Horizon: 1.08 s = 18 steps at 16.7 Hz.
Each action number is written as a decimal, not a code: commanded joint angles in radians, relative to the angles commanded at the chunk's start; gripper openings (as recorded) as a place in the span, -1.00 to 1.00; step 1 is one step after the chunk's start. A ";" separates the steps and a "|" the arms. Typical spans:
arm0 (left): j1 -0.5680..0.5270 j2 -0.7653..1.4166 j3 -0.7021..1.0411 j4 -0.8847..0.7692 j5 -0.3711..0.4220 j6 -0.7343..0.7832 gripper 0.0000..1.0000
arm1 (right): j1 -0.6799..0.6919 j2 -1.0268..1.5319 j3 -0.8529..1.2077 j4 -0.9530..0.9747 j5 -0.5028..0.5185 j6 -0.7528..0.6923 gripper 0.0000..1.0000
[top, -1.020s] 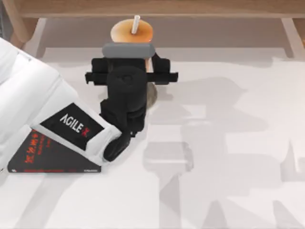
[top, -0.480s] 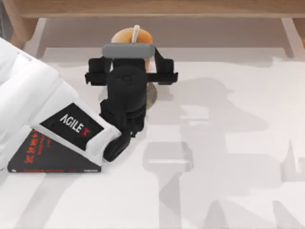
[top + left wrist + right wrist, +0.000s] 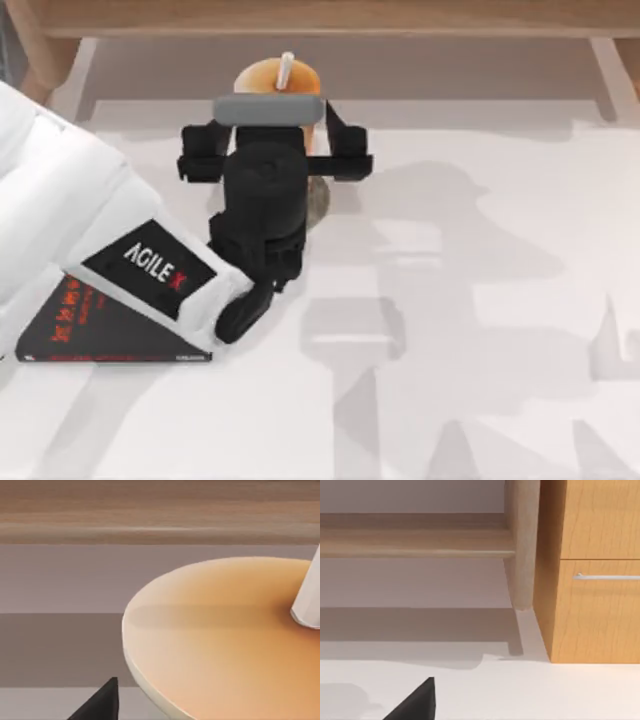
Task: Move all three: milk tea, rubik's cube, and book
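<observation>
- milk tea (image 3: 272,78) stands at the table's far edge, nearer us than a second ago
- our left gripper (image 3: 275,140) has it underneath; jaws are opening
- release looks underway

The table (image 3: 470,330) is presenting a plain white top, with grey shadows lying across its middle and right side. A black book (image 3: 95,325) with red lettering is lying flat on it near the left edge, partly under the left arm's white casing. A grey coaster (image 3: 316,200) is lying flat toward the rear, mostly hidden by that arm. The milk tea (image 3: 272,78) is resting on the surface. A wooden shelf (image 3: 320,18) is running along the rear, and a wooden cabinet (image 3: 592,570) is standing at the table's edge.
</observation>
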 joint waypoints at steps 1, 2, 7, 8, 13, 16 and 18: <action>-0.009 -0.010 -0.022 0.009 -0.009 0.000 1.00 | 0.000 0.000 0.000 0.000 0.000 0.000 1.00; -0.019 -0.020 -0.046 0.019 -0.020 -0.001 1.00 | 0.000 0.000 0.000 0.000 0.000 0.000 1.00; -0.040 -0.045 -0.092 0.042 -0.041 -0.004 1.00 | 0.000 0.000 0.000 0.000 0.000 0.000 1.00; -0.035 -0.040 -0.088 0.039 -0.039 -0.004 1.00 | 0.000 0.000 0.000 0.000 0.000 0.000 1.00; -0.049 -0.140 -0.106 -0.045 -0.056 -0.006 1.00 | 0.000 0.000 0.000 0.000 0.000 0.000 1.00; -0.063 -0.230 -0.118 -0.119 -0.067 -0.006 1.00 | 0.000 0.000 0.000 0.000 0.000 0.000 1.00; -0.070 -0.254 -0.124 -0.141 -0.077 -0.007 1.00 | 0.000 0.000 0.000 0.000 0.000 0.000 1.00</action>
